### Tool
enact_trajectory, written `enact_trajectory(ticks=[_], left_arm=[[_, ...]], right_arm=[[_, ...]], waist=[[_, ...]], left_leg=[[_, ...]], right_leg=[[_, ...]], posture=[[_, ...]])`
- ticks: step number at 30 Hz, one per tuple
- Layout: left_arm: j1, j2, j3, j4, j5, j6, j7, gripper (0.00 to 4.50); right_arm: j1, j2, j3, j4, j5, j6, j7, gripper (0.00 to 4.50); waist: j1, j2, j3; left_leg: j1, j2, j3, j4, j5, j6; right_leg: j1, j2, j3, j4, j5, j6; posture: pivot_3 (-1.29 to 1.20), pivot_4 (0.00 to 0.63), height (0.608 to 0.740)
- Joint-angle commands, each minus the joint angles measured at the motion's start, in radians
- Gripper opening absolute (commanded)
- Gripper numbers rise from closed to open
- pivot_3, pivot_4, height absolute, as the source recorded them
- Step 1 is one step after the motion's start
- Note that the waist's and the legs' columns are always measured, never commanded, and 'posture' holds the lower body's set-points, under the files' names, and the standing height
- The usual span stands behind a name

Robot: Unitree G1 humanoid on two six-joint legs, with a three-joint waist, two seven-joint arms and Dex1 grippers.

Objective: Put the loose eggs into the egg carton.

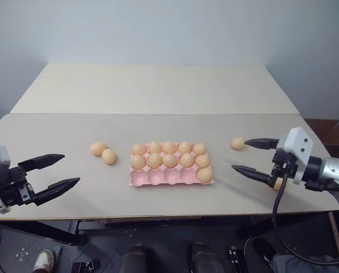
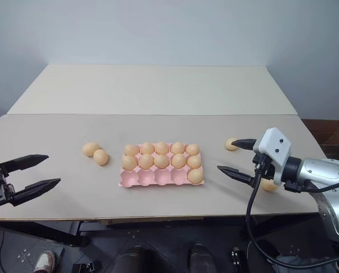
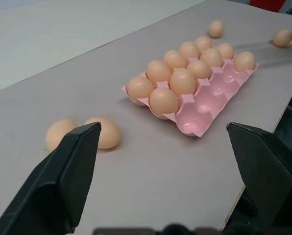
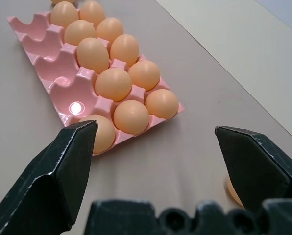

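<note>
So the egg carton point(image 1: 170, 177) sits mid-table point(image 1: 73, 133) and it's mostly filled: eleven eggs in the cups, meaning both far rows are full plus one egg in the near row at the robot's right end. Four near-row cups are empty, so I'd call this roughly three quarters done. Four loose eggs remain, which matches the empty cups nicely. Two of them point(image 1: 103, 152) lie touching each other just left of the carton. One more egg point(image 1: 237, 143) sits off to the right, close to the right end effector's far fingertip, and another point(image 2: 268, 185) is partly hidden under the right end effector point(image 1: 244, 156). Both end effectors are released, fingers spread wide with nothing in them. The left end effector point(image 1: 70, 170) hovers over the near table edge, well apart from its pair of eggs
</note>
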Motion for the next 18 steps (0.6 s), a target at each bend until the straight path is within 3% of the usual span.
enact_trajectory(ticks=[1, 10, 15, 18], left_arm=[[-0.023, -0.006, -0.007, -0.011, -0.003, -0.030, 0.012, 4.48], [-0.035, -0.009, -0.058, -0.043, -0.028, -0.032, -0.001, 4.48], [-0.061, 0.004, -0.118, -0.061, -0.036, -0.028, -0.024, 4.48], [-0.077, 0.001, -0.145, -0.072, -0.042, -0.022, -0.016, 4.48]], right_arm=[[0.001, -0.021, -0.057, -0.041, 0.009, -0.005, 0.002, 4.50], [0.073, -0.082, -0.140, -0.079, -0.024, 0.112, -0.056, 4.50], [0.211, -0.137, -0.263, -0.104, -0.055, 0.096, 0.025, 4.50], [0.320, -0.172, -0.289, -0.034, -0.135, -0.015, 0.122, 4.50]], waist=[[0.000, 0.000, 0.000], [0.003, 0.000, 0.000], [0.008, 0.000, 0.000], [0.008, 0.000, 0.000]], left_leg=[[0.000, 0.000, 0.000, 0.000, 0.000, 0.000], [0.000, 0.000, 0.000, 0.000, 0.000, 0.000], [0.000, 0.000, 0.000, 0.000, 0.000, 0.000], [0.000, 0.000, 0.000, 0.000, 0.000, 0.000]], right_leg=[[0.000, 0.000, 0.000, 0.000, 0.000, 0.000], [0.000, 0.000, 0.000, 0.000, 0.001, 0.001], [0.000, 0.000, 0.000, 0.000, 0.000, 0.001], [0.001, 0.000, 0.000, -0.001, 0.000, 0.000]], posture=[[0.00, 0.150, 0.740], [0.00, 0.150, 0.740], [0.00, 0.150, 0.740], [0.00, 0.150, 0.740]])
